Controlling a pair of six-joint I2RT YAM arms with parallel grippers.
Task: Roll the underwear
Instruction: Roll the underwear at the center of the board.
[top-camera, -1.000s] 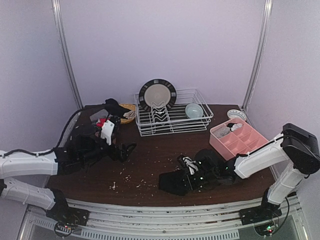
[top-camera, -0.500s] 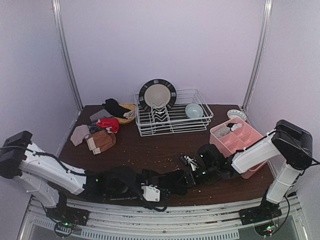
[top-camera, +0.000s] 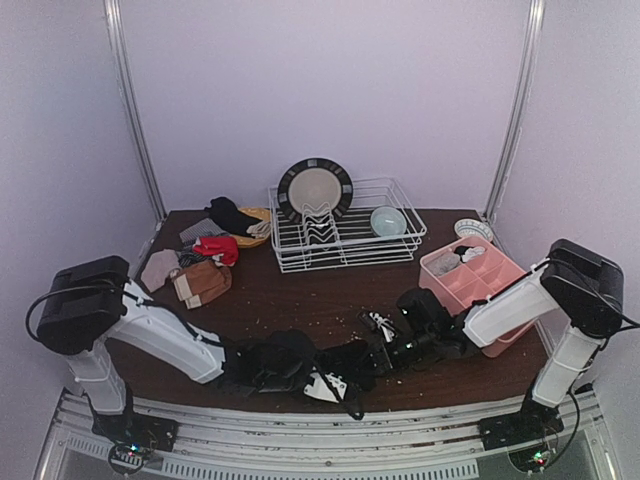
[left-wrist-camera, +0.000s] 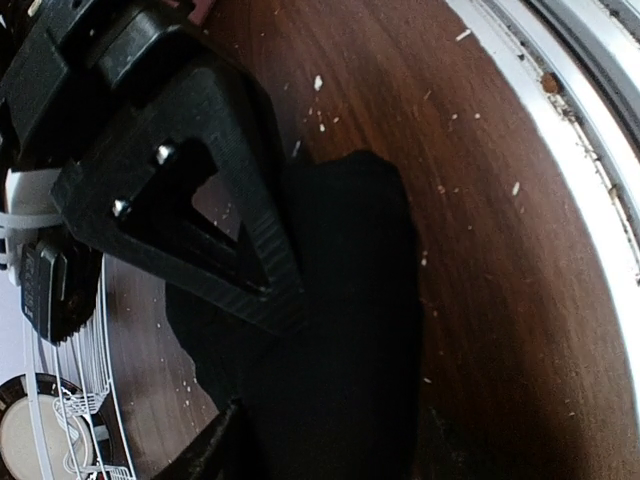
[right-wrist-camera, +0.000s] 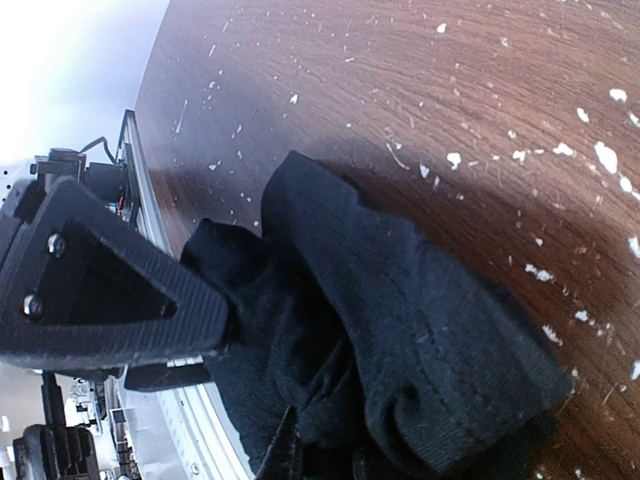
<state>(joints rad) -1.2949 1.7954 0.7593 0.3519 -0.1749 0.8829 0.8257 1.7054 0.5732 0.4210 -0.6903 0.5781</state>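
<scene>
"What could go wrong from here, d'you reckon?"

"Mostly the edge. That crumpled black cloth underwear (left-wrist-camera: 350, 300) lies right at the near side of the dark brown wooden table (top-camera: 300, 290), just beside the white metal rail (top-camera: 400, 415). One tug towards the arms and I'd guess it slides off the table. Then there'd be nothing flat left to roll."

"And the two arms so close together?"

"That's the other worry. The left gripper (left-wrist-camera: 262, 355) and the right gripper (right-wrist-camera: 255, 375) meet over the same small garment. If they pull against each other, the cloth will likely stretch or bunch instead of rolling. The fingers might knock together too."

"Has the right one got hold of it?"

"Looks so. Its black fingers (right-wrist-camera: 110, 300) are pressed in on a bunched fold, with the rest of the cloth spilling out beyond the tips onto the wood."

"And the left?"

"Its fingers (left-wrist-camera: 230, 240) stand partly apart, one lying across the top of the cloth, the other showing just below. The fabric sits in the gap between them. Whether they're pinching it, I can't tell. If they catch only a thin layer, I'd expect it to slip free."
</scene>
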